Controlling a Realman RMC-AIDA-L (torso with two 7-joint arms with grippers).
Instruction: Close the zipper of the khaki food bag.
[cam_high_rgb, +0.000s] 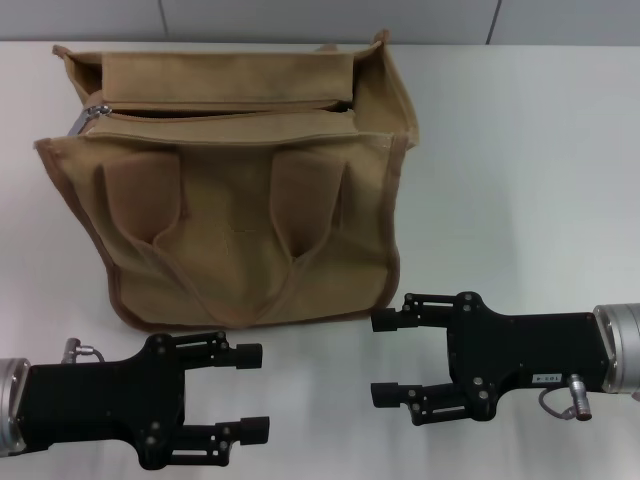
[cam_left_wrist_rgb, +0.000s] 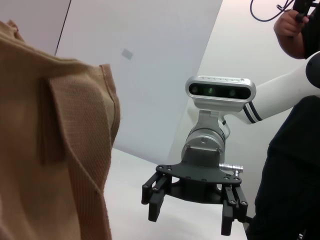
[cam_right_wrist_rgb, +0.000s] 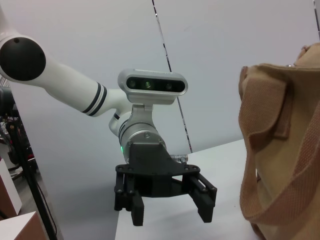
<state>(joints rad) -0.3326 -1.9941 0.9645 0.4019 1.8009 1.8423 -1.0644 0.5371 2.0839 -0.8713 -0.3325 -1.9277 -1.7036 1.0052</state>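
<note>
The left end effector (cam_high_rgb: 252, 391) hangs over the near left part of the white worktop (cam_high_rgb: 520, 170), its black fingers spread wide and pinching nothing, tips pointing toward the right arm. It is apart from the bag (cam_high_rgb: 240, 200), just short of the bag's near bottom edge. The right wrist view shows the same end effector (cam_right_wrist_rgb: 170, 212) from the front, jaws wide apart.

The bag stands upright toward the far left of the worktop, its two handles (cam_high_rgb: 240, 240) drooping down the near face. The zipper (cam_high_rgb: 220, 112) runs along the top panel, with the silver pull (cam_high_rgb: 95, 112) at the bag's left end; the top gapes toward the right end.

The right end effector (cam_high_rgb: 385, 357) sits near the worktop's near edge, just beside the bag's near right corner without touching it. Its fingers are spread too, empty, tips pointing left. The left wrist view shows it (cam_left_wrist_rgb: 190, 212) open beside the bag's side.
</note>
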